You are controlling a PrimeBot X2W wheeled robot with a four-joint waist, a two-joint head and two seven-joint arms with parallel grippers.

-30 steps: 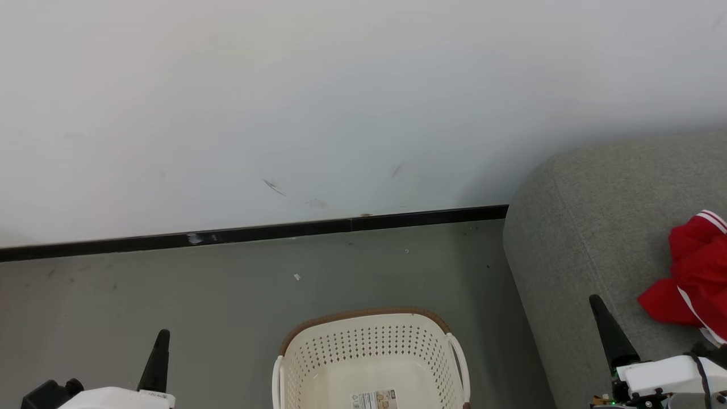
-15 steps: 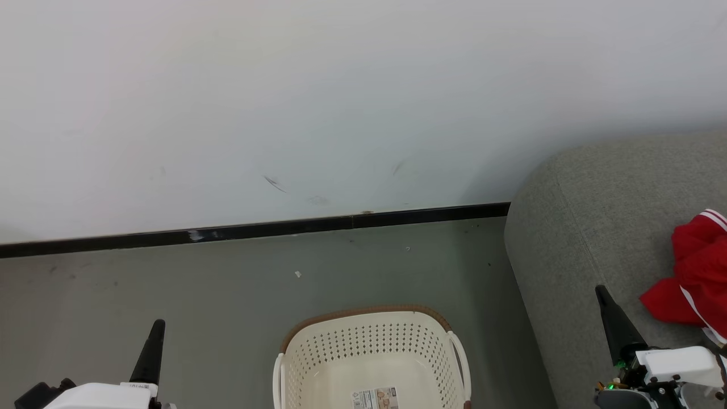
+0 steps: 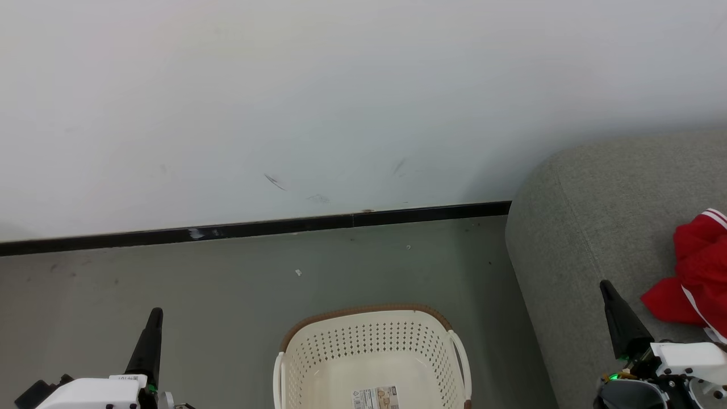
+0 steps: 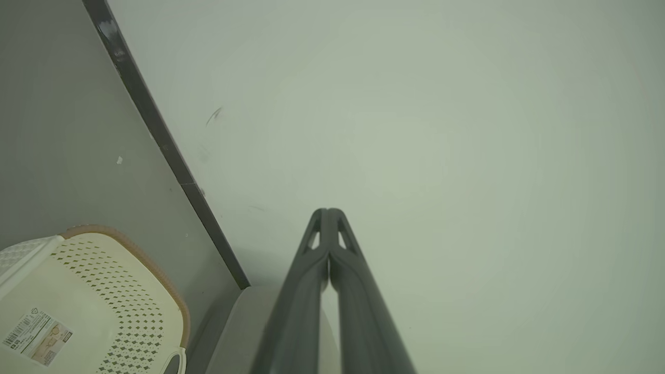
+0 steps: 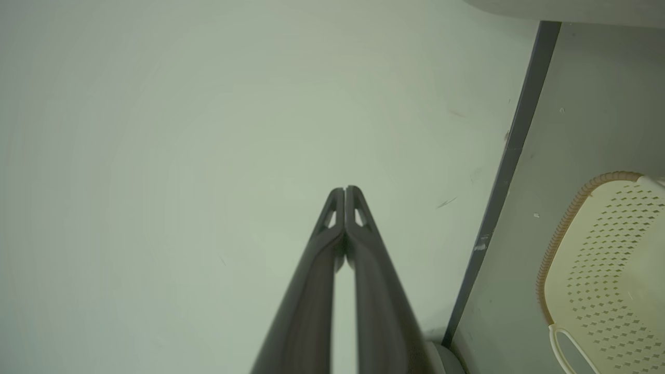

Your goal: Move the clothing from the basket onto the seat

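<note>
On the seat (image 3: 596,199), at the right gripper's (image 3: 605,285) two o'clock, the clothing (image 3: 701,267) lies near; its fingers are pressed together, empty.

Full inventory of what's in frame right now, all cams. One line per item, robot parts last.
wall: one, white, lightly scuffed, behind everything
baseboard: one, black, where the wall meets the floor
floor: one, grey-green, below the baseboard
speck: one, white, on the floor beyond the basket
basket: one, cream with brown rim, on the floor, left of the seat
label: one, printed, on the basket's bottom
seat: one, grey fabric, right side
clothing: one heap, red with white stripes, on the seat; number of pieces cannot be told
left gripper: one, dark, shut, holding nothing, lower left
right gripper: one, dark, shut, holding nothing, lower right by the seat
</note>
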